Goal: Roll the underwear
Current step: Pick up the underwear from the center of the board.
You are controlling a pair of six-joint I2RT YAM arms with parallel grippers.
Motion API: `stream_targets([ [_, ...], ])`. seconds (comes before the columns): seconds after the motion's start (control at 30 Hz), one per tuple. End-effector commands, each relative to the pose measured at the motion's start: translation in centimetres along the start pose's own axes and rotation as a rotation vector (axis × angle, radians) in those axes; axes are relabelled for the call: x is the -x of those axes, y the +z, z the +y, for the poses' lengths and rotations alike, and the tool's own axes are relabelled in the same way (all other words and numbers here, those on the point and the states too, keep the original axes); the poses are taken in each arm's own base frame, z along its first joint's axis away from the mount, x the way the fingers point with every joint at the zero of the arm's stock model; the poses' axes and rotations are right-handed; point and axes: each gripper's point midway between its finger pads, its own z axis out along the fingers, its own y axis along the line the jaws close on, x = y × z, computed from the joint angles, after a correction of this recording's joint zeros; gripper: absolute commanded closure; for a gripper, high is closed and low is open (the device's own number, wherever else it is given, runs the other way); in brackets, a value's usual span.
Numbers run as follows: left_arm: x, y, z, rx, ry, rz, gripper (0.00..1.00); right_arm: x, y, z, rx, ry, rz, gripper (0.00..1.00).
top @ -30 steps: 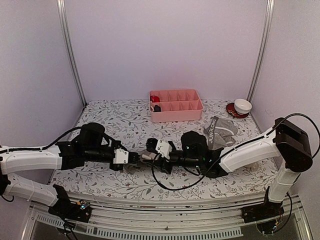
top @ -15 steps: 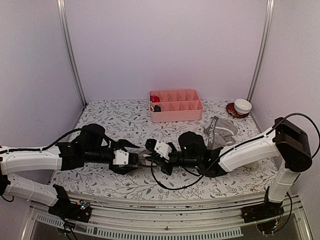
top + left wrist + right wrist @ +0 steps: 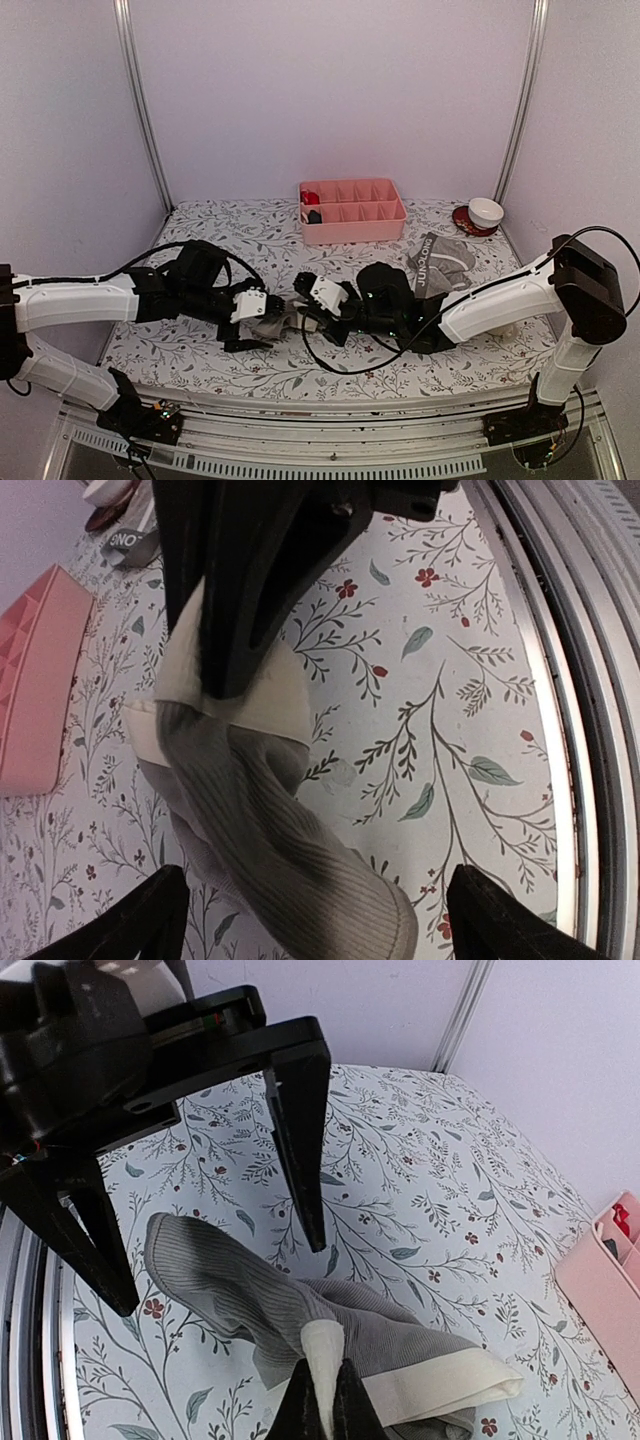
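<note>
Status: early, nothing rolled yet by the look of it.

- Grey ribbed cloth briefs (image 3: 272,325) with a pale waistband are held up above the floral-print table (image 3: 200,235) by the right hand. They hang in front of the pink divided plastic tray (image 3: 352,228) and a little to its left, towards the arm bases. They are bunched and loosely folded over, not wound into a roll.
- Right hand (image 3: 322,1405): the fingers are pressed together, clamped on a fold of the pale waistband. That edge is seen pinched up in the right wrist view.
- Left hand (image 3: 257,322): the fingers are spread wide, set either side of the ribbed end of the briefs, on the side away from the right hand. No contact with the cloth can be made out and nothing is gripped.
- Grey boxer-briefs (image 3: 442,262) with a dark, white-lettered waistband are seen crumpled just in front of the tray's right end, well apart from both hands. Judged untouched.

Remaining, as judged: the briefs are to be flattened and wound into a proper roll, then the same is to be done for the boxer-briefs. Whether the rolls are meant to go into the tray cannot be told from the task. Risk noted: with only one edge pinched, loose cloth is likely to be dragged rather than rolled.
</note>
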Motion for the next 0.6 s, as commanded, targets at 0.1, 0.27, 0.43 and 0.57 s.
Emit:
stream_targets([
  [0.1,-0.6,-0.9,0.1,-0.009,-0.118,0.021,0.13,1.6,-0.4,-1.0,-0.051,0.013,-0.019,0.98],
  [0.27,-1.7,-0.7,0.6,0.019,-0.151,0.066,0.27,1.8,-0.5,-1.1,-0.058,0.012,-0.021,0.98],
  [0.43,-3.2,-0.1,0.7,0.031,-0.174,0.117,0.49,2.1,-0.9,-1.2,-0.060,0.012,-0.024,0.98],
  [0.57,-3.3,0.0,1.4,0.062,-0.180,0.120,0.75,2.4,-1.1,-0.8,-0.036,0.005,-0.033,0.98],
])
